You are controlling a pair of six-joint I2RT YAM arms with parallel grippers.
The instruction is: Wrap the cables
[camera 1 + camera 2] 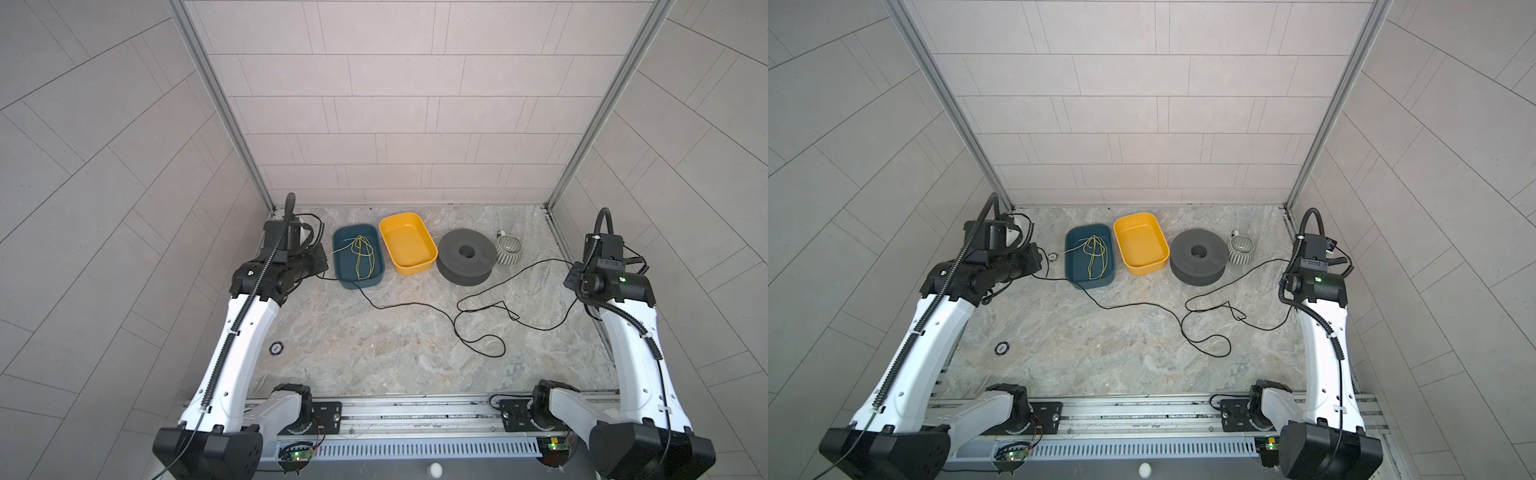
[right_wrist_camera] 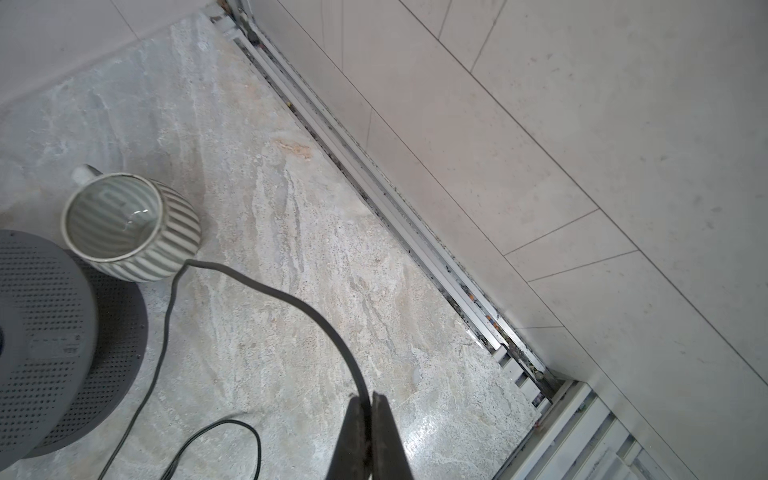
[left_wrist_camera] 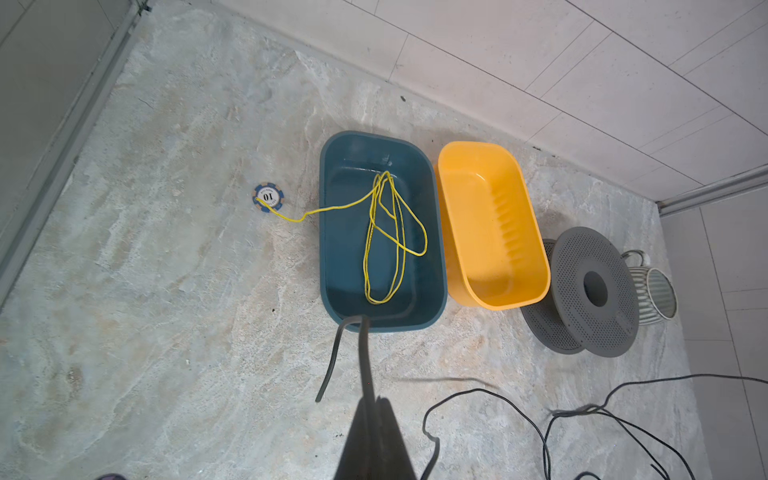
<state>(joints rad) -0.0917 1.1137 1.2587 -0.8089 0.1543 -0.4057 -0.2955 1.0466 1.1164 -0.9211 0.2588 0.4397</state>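
Looping across the stone-patterned tabletop [image 1: 374,365] from left edge to right edge, one thin black cable [image 2: 286,296] is being clenched by the left jaws and right jaws. One blue-rimmed round poker chip [image 3: 269,198] is showing "10"; one dark round chip [image 1: 277,347] is lying too small to read.

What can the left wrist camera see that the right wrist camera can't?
Only left wrist: the blue tub with the yellow cord, the yellow tub, a poker chip. Only right wrist: the slotted rail at the table's corner. Both: the striped cup, the grey spool, and the black cable, which the left fingers and the right fingers each pinch.
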